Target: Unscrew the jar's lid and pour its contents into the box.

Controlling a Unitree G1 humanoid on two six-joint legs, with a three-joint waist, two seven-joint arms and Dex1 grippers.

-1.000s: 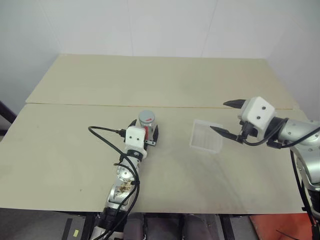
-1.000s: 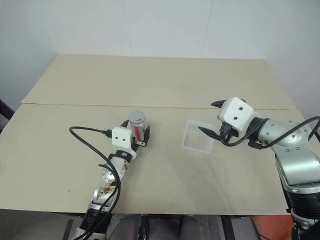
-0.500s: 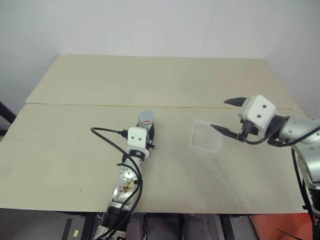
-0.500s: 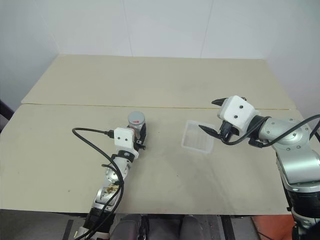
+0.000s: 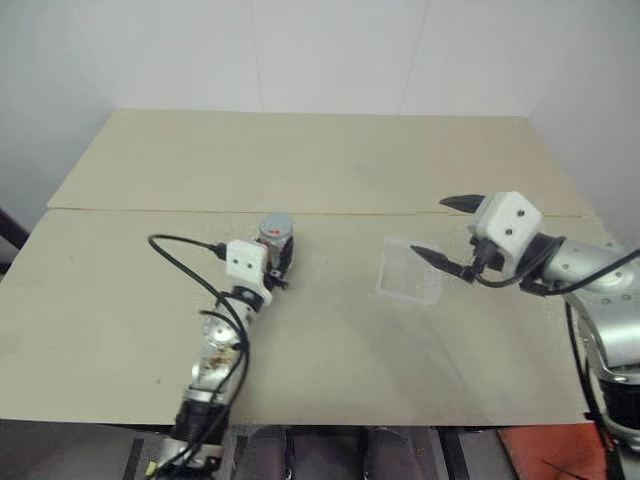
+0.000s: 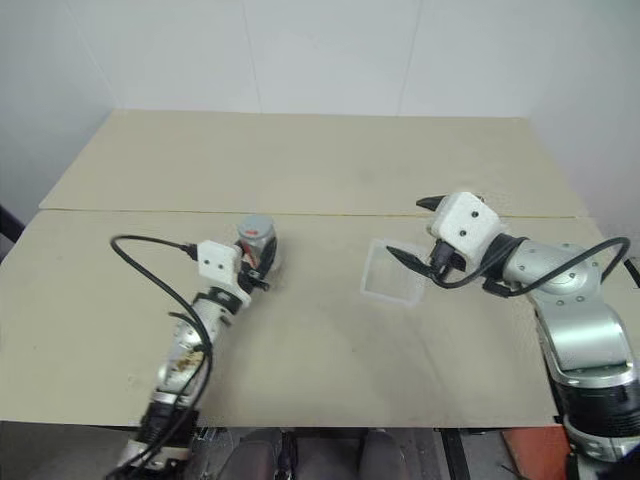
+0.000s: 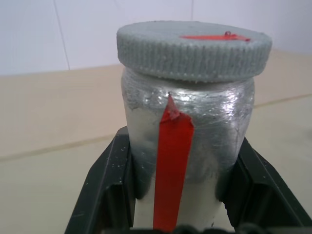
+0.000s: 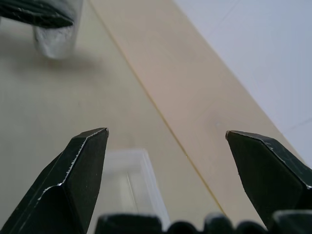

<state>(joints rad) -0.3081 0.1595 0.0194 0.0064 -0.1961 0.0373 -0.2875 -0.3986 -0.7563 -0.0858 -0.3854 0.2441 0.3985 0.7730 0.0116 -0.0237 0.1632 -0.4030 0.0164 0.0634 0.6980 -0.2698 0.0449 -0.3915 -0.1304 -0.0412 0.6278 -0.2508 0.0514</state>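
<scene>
Left of centre, left gripper (image 5: 272,262) clamped on jar (image 7: 187,146), lid (image 7: 194,48) on | right gripper (image 5: 452,236) spread over box (image 5: 410,270) | risk: jar slipping under unscrewing torque

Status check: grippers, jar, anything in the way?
Left gripper shut on silver-grey red-striped jar, grey lid on. Right gripper open beside clear plastic box. Nothing between them.

No readable text, brand or number is showing anywhere. The silver-grey cylindrical jar (image 7: 187,146) is bearing only a plain red stripe, its ribbed grey lid (image 7: 194,48) a red mark.
</scene>
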